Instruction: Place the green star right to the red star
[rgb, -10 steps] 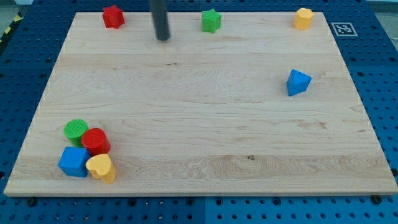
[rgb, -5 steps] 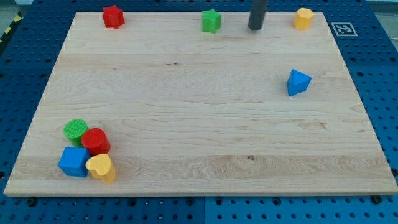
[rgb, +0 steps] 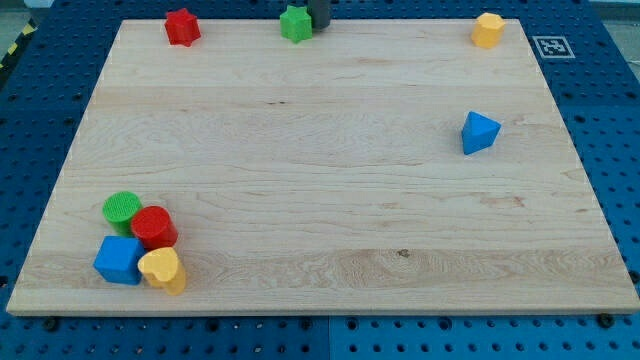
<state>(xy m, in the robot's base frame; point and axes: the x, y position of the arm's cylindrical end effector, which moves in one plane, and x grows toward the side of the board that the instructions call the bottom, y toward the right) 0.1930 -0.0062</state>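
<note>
Green star (rgb: 295, 23) is seen at the top edge of the counter (rgb: 320, 200), left of centre, with my tip (rgb: 318, 27) pressed against its right side. No pincer is fitted to this arm, so nothing can be said of one being clenched or released; only the rod is shown. Red star (rgb: 181, 27) is found in the upper left of the frame, well apart from the green one. The task is judged partly done: the two stars are lined up along the top edge, but a clear gap remains to be closed by further pushing leftward.
</note>
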